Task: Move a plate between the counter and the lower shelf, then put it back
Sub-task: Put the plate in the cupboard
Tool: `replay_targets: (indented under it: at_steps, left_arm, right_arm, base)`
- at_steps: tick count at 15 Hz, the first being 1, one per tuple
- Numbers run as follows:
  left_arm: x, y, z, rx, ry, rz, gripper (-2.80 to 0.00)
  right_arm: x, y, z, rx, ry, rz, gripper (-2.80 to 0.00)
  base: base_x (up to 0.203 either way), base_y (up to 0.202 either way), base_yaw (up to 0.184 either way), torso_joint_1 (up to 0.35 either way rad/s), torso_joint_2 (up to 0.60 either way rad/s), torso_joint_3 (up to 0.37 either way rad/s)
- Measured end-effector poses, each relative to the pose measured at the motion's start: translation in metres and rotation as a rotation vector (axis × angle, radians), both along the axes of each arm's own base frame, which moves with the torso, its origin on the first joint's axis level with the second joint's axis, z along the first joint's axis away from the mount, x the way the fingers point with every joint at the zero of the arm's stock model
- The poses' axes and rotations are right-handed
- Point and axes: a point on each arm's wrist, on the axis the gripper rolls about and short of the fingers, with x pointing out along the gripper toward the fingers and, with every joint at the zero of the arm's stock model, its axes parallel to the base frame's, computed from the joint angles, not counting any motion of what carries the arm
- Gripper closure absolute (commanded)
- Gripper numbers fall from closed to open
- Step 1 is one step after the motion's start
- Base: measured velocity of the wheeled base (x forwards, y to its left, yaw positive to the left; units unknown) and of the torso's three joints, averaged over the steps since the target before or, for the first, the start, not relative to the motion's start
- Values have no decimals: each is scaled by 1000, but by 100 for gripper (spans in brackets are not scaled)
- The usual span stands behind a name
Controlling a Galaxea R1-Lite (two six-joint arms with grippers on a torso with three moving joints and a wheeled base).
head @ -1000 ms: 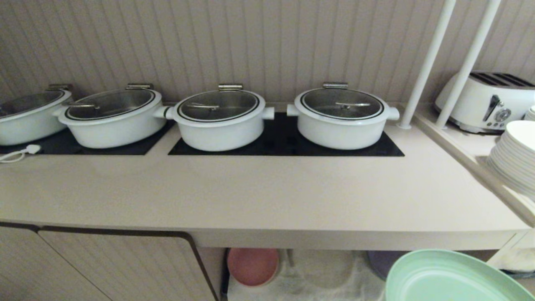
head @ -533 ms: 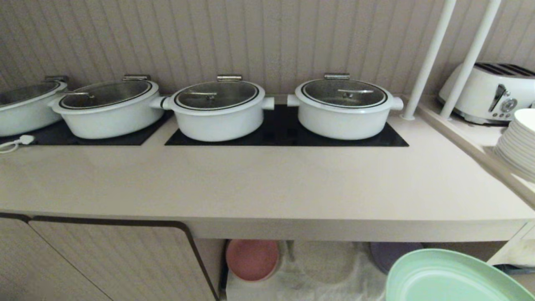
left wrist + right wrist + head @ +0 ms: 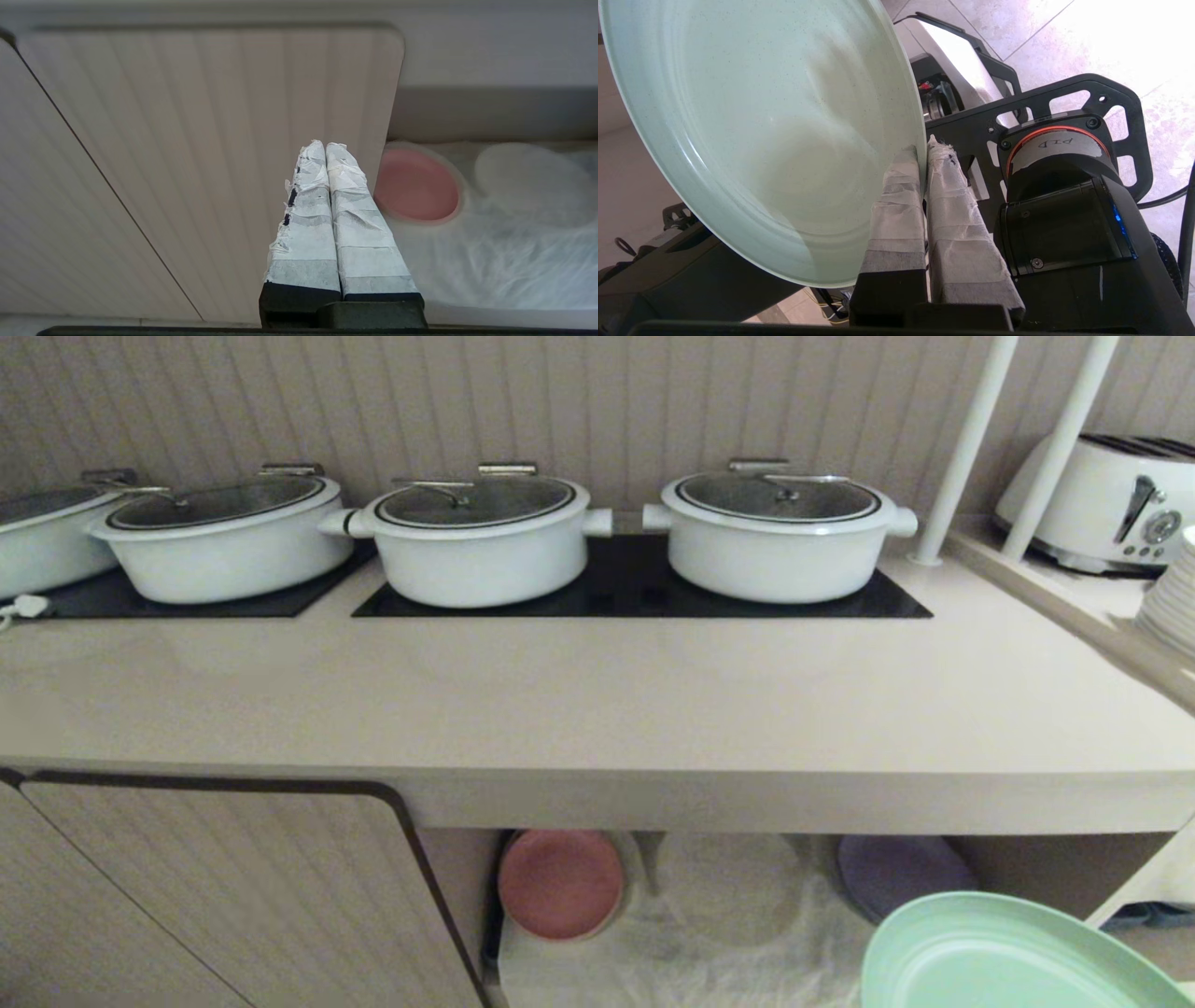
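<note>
Head view shows us facing a long beige counter that crosses the middle of the frame. Across the upper part, white pots with glass lids sit on black hob panels. At the upper right stand two white poles and a white toaster, with a stack of white plates at the right edge.

Below the counter's thick front edge, in the lower middle, we see the lower shelf, draped in wrinkled white cloth. A pink plate lies at its left end, a round cream-white plate sits beside it, and a purple plate lies to the right. A ribbed cabinet door fills the lower left.

Our mint-green plate fills the lower right corner of this view, in front of the shelf and off the counter.

In the right wrist view, our right gripper has its two taped fingers pinched narrow on the plate's rim, and the plate fills the upper left of that frame, tilted on edge.

In the left wrist view, our left gripper has its taped fingers pressed together on nothing, pointing toward the cabinet door, with the pink plate just right of centre.
</note>
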Motion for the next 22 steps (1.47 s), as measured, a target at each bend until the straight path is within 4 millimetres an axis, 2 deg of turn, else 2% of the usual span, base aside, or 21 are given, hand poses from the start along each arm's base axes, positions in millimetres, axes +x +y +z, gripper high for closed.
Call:
replay_targets:
  at_steps: [12, 22]
  left_arm:
    - [0, 0, 0, 0, 0, 0, 0]
    - [0, 0, 0, 0, 1, 0, 0]
  right_arm:
    - [0, 0, -1, 0, 3, 0, 0]
    - [0, 0, -1, 0, 4, 0, 0]
  base:
    - [0, 0, 0, -212, 505, 286]
    - [0, 0, 0, -152, 457, 302]
